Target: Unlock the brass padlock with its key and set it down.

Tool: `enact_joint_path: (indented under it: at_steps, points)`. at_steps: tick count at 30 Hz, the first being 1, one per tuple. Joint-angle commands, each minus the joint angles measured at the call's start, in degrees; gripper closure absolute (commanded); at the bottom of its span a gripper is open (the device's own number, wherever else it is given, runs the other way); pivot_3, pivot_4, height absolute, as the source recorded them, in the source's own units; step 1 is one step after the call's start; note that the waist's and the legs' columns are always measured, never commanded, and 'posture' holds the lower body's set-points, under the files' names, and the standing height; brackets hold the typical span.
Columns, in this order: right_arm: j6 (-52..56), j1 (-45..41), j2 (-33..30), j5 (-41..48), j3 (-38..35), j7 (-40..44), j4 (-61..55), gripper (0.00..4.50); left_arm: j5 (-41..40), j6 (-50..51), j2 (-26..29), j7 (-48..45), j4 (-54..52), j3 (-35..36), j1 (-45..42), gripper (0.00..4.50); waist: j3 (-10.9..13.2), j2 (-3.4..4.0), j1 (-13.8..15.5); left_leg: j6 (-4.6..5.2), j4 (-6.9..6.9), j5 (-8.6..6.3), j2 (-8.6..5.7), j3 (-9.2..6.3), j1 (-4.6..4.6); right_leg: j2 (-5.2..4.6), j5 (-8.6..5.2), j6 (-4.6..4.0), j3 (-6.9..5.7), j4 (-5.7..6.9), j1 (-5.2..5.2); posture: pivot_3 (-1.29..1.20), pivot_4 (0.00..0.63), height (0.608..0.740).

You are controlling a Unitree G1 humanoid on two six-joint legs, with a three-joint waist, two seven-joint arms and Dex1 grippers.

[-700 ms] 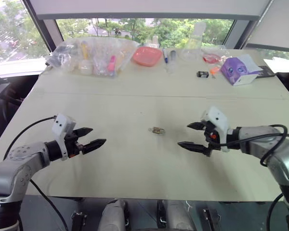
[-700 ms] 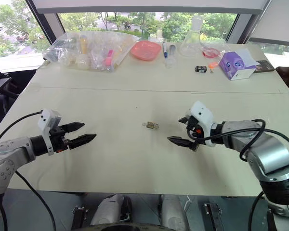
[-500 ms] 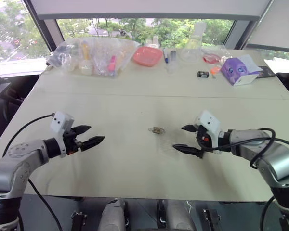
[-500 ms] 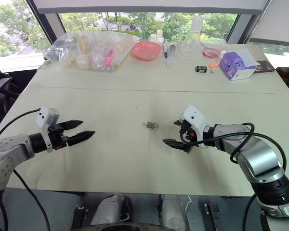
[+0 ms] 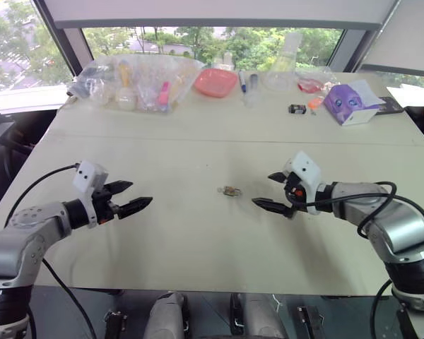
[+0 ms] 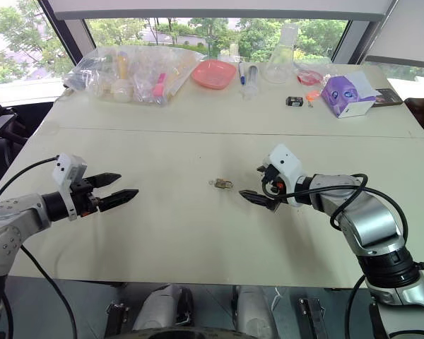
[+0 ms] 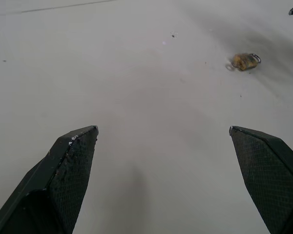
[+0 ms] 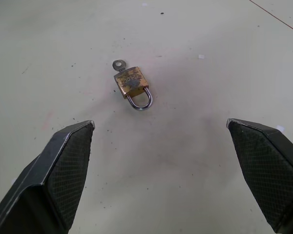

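The brass padlock (image 8: 132, 84) lies flat on the pale table, its silvery shackle closed, and the key (image 8: 119, 64) sticks out of its base. In the head views the padlock (image 5: 231, 191) sits at the table's middle. My right gripper (image 5: 274, 191) hovers open just right of it, fingers pointing at it, nothing between them. My left gripper (image 5: 129, 197) is open and empty, well to the padlock's left. The left wrist view shows the padlock (image 7: 244, 61) far ahead of the left fingers (image 7: 68, 165).
Along the table's far edge stand clear plastic bags (image 5: 138, 81) of small items, a pink tray (image 5: 215, 82), a glass flask (image 5: 286, 60), a purple box (image 5: 350, 102) and a small black object (image 5: 297, 109). A seam (image 5: 233, 140) crosses the table.
My right gripper has moved left and toward the padlock, ending close beside it. The left gripper has barely shifted. The padlock has stayed put.
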Motion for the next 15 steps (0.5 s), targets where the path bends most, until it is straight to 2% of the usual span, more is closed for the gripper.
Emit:
enact_joint_path:
  at_steps: [1,9,13,15]
  points:
    - [-3.0,0.7,0.1,-1.3,0.2,0.4,-0.5,0.00,-0.9,-0.3,-0.2,0.7,-2.2,2.3,1.2,0.04,0.0,0.00,0.0,0.00,0.00,0.00,0.00,0.00,0.00,0.00,0.00,0.00,0.00,0.00,0.00,0.00,0.150,0.740]
    - [-3.9,-3.5,-0.1,-3.1,2.2,2.6,4.0,0.00,1.6,-3.2,1.7,-1.2,-0.7,-0.1,-0.2,0.04,0.0,0.00,0.0,-0.03,0.03,0.02,0.00,0.01,0.01,0.00,0.01,0.02,0.00,0.01,0.01,0.00,0.150,0.740]
    - [-4.4,-10.7,1.0,-5.9,8.9,6.7,8.3,0.00,2.9,-4.5,5.6,-6.8,2.1,-2.7,-4.2,0.04,0.0,0.01,-0.3,-0.05,0.02,0.03,0.00,0.02,0.04,0.04,0.01,0.02,0.00,0.06,-0.01,0.00,0.150,0.740]
    - [-5.8,-15.1,3.6,-8.4,13.2,8.1,13.1,0.00,2.5,-3.9,8.3,-10.9,3.0,-4.4,-6.7,0.04,0.0,0.01,-0.4,-0.05,0.01,0.03,0.01,0.04,0.05,0.07,0.01,0.02,0.00,0.08,-0.02,0.00,0.150,0.740]
